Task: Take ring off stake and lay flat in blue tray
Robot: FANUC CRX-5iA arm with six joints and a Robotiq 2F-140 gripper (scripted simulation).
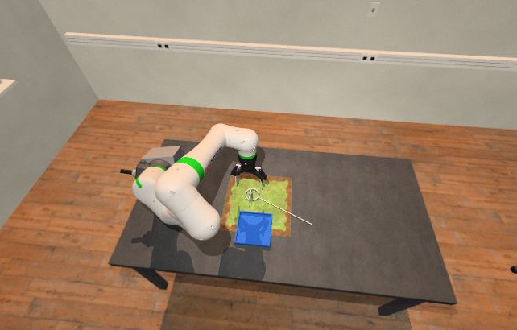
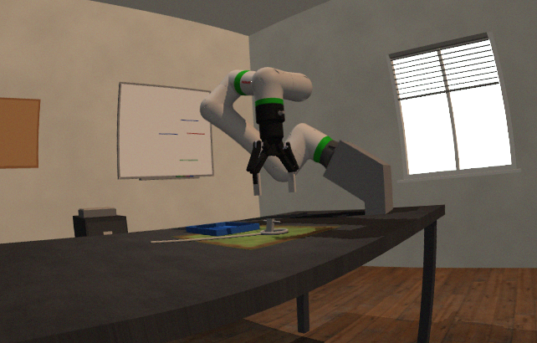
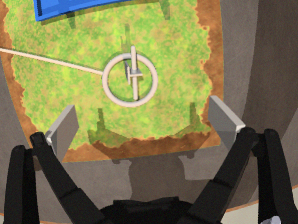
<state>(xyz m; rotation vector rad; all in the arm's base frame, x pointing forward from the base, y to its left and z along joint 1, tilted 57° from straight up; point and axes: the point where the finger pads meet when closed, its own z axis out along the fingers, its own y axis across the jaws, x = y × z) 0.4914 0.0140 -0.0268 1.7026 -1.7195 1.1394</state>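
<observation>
1 ring (image 1: 258,198) (image 2: 286,231) (image 3: 105,90) round stake (image 1: 250,195) (image 2: 269,225) (image 3: 135,87), base hard to see; gripper (image 1: 249,183) (image 2: 274,189) (image 3: 142,111) fingers apart, w/ tray (image 1: 253,244) (image 2: 222,231) (image 3: 75,14) cut off in wrist view.

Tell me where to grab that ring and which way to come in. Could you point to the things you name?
Grip the thin rod (image 1: 285,210) (image 2: 207,238) (image 3: 50,61) just outside the ring (image 1: 246,194) (image 2: 273,233) (image 3: 130,104), coming from above, one finger on each long side. The rod is slim and juts out low, away from the crossbar (image 1: 251,194) (image 2: 278,221) (image 3: 135,90) above the ring's opening, so fingers should likely clear it.
</observation>
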